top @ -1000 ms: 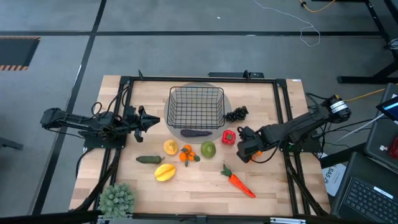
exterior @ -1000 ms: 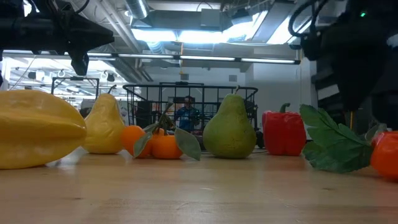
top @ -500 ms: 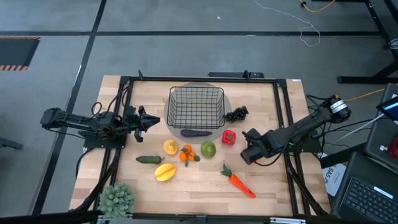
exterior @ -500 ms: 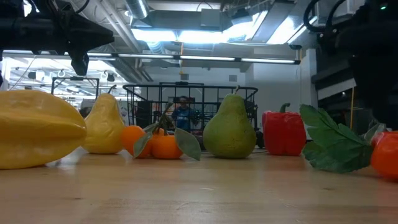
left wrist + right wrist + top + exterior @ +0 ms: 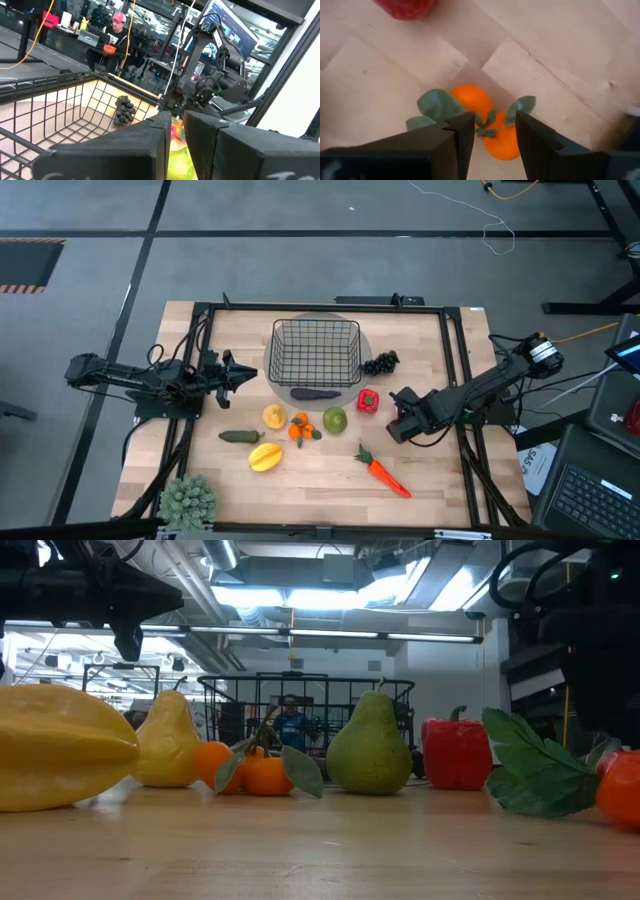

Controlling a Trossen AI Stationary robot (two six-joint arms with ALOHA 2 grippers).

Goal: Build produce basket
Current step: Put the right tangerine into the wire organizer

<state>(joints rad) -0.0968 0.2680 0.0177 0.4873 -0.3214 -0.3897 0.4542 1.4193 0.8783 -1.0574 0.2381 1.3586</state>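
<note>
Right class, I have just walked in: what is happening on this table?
A two-armed robot is filling a wire basket with toy produce. None of it is in yet: the eggplant lies just outside the basket, beside the pepper, pear and tangerines. The right claw hovers empty and part-open near the pepper. The left claw waits beside the basket, holding nothing.

No readable text, labels, brands or numbers in any view. Monitor [image 5: 235,30] behind the worktop [image 5: 440,500] shows screen content, too small to read. Nothing legible on the produce.
</note>
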